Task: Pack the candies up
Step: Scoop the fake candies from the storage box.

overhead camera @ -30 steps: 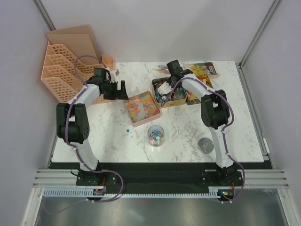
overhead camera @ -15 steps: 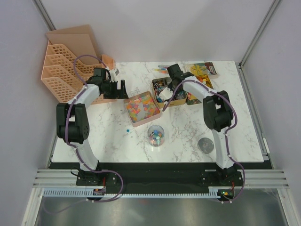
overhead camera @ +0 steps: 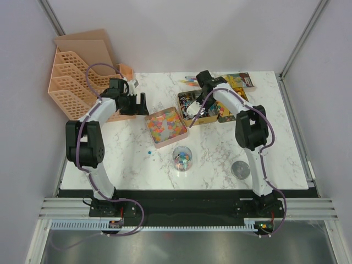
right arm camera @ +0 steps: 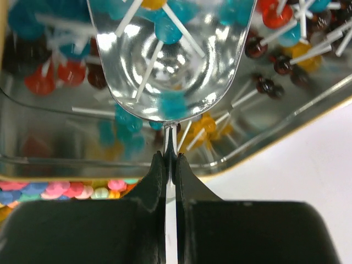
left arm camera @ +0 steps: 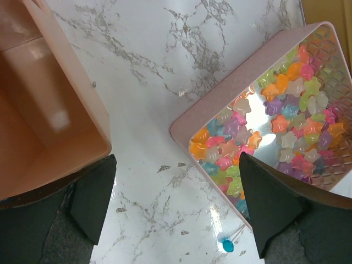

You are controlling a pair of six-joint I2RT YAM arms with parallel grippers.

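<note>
Star-shaped candies (left arm camera: pixel 275 121) in many colours fill a pink tin (left arm camera: pixel 187 124), which lies mid-table in the top view (overhead camera: pixel 155 138). My left gripper (left arm camera: pixel 176 209) hangs open over bare marble just left of that tin (overhead camera: pixel 139 104), holding nothing. A blue lollipop (left arm camera: pixel 227 246) lies loose on the table by the tin's corner. My right gripper (right arm camera: pixel 171 159) is shut on the thin handle of a metal scoop (right arm camera: pixel 173 49). The scoop holds blue lollipops and dips into a gold-rimmed tin (right arm camera: pixel 308 118) of lollipops (overhead camera: pixel 212 118). A clear cup (overhead camera: pixel 182 157) with mixed candies stands nearer the front.
A peach file organiser (overhead camera: pixel 71 77) crowds the left arm's left side. A second tin (overhead camera: pixel 226 116) and a colourful box (overhead camera: pixel 237 81) sit at the back right. A round metal lid (overhead camera: pixel 240 169) lies front right.
The right arm has shifted the scoop a little back and forth inside the lollipop tin. The left arm has barely moved and stays open.
</note>
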